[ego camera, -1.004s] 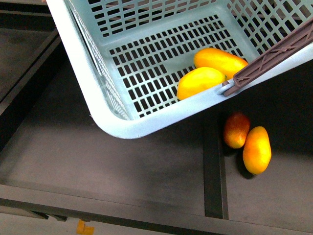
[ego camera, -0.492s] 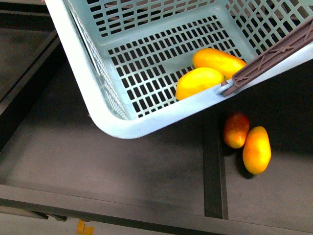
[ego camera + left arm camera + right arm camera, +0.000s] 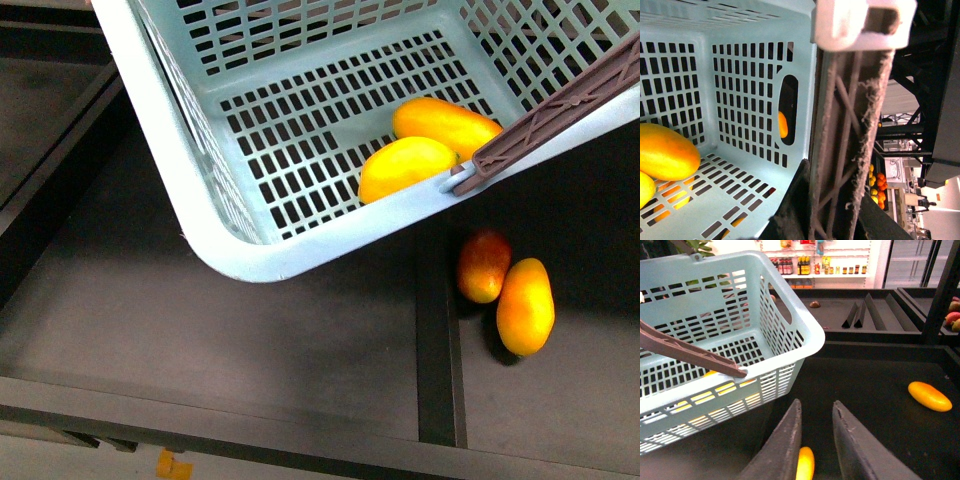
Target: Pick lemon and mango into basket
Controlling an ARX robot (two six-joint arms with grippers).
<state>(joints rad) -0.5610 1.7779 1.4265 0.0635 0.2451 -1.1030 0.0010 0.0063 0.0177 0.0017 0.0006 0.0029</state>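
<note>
The aqua basket (image 3: 170, 130) hangs tilted over the dark shelf, filling the top of the front view. On its slotted floor lie the bright yellow lemon (image 3: 405, 168) and the orange-yellow mango (image 3: 445, 122), touching each other. My left gripper (image 3: 832, 210) is shut on the basket's brown handle (image 3: 850, 150); the mango (image 3: 665, 152) and the lemon's edge (image 3: 644, 187) show inside. My right gripper (image 3: 816, 405) stands open beside the basket (image 3: 790, 360), above an orange-yellow fruit (image 3: 805, 465) on the shelf. Neither gripper shows in the front view.
A red-blushed mango (image 3: 483, 265) and an orange mango (image 3: 525, 305) lie on the shelf right of a raised divider (image 3: 437, 340). Another orange fruit (image 3: 929, 396) lies further off. Upright dividers (image 3: 860, 315) stand on the far shelf, with fruit (image 3: 952, 320) at its edge.
The basket has drifted very slightly, its handle and the two fruits inside shifting a little up and left. The fruits on the shelf have not moved.
</note>
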